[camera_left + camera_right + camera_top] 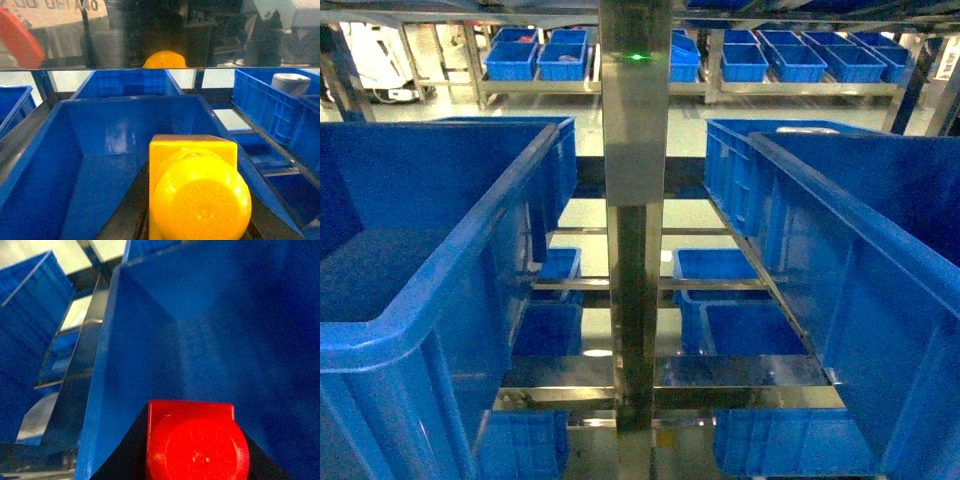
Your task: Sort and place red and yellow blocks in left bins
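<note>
The orange-yellow block (195,185) fills the lower middle of the left wrist view, stud toward the camera. My left gripper (196,222) is shut on it, dark fingers (125,220) on either side. It hangs over the inside of a deep blue bin (100,150). In the right wrist view the red block (195,440) sits in my right gripper (196,465), shut on it, above the floor of another blue bin (210,330). The head view shows a big blue bin on the left (470,250) and one on the right (840,230). Neither gripper appears there.
A steel post (635,200) stands in the middle between the two big crates, with metal rails (660,395) and smaller blue bins (720,300) below. More blue bins line a far shelf (770,60). A pale cylinder (291,84) lies in a crate at the right.
</note>
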Robot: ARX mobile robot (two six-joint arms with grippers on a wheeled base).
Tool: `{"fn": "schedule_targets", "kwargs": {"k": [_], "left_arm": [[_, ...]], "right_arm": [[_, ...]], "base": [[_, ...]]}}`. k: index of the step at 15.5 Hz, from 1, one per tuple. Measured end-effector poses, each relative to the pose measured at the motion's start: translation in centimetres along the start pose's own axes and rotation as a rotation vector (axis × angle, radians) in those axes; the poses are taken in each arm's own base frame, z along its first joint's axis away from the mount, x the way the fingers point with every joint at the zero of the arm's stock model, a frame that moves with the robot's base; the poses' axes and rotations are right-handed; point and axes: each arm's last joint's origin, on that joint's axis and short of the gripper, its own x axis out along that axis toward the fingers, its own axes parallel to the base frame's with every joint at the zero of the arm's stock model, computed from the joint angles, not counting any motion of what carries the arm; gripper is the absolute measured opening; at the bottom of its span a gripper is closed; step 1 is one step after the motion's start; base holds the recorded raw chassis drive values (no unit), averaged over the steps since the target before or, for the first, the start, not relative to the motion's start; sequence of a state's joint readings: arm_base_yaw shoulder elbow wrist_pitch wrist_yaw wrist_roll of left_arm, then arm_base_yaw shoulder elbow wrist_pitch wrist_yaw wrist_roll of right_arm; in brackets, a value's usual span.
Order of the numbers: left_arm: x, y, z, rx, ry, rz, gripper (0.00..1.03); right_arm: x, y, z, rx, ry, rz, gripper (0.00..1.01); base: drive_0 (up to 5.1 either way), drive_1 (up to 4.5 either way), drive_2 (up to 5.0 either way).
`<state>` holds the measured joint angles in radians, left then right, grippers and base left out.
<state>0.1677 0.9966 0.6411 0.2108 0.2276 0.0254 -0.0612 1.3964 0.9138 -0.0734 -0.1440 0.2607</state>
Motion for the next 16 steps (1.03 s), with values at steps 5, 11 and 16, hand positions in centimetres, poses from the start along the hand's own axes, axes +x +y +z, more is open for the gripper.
{"fn": "schedule_targets", "kwargs": {"k": [5, 11, 16], "left_arm": [[0.0, 0.0, 0.0, 0.000, 0.000, 0.002, 0.27], [0.0, 0.0, 0.0, 0.000, 0.000, 0.001, 0.27], [0.0, 0.0, 0.0, 0.000, 0.000, 0.002, 0.27]], "right_arm": [[10.7, -3.5, -1.2, 0.061, 0.240, -0.085, 0.27], [4.1, -3.5, -2.1, -0.155, -0.050, -0.138, 0.82], [-11.8, -1.8, -9.1, -0.215, -0.161, -0.071, 0.98]], "base": [[0.0, 0.00, 0.0], [0.0, 0.00, 0.0], [0.0, 0.00, 0.0]]}}
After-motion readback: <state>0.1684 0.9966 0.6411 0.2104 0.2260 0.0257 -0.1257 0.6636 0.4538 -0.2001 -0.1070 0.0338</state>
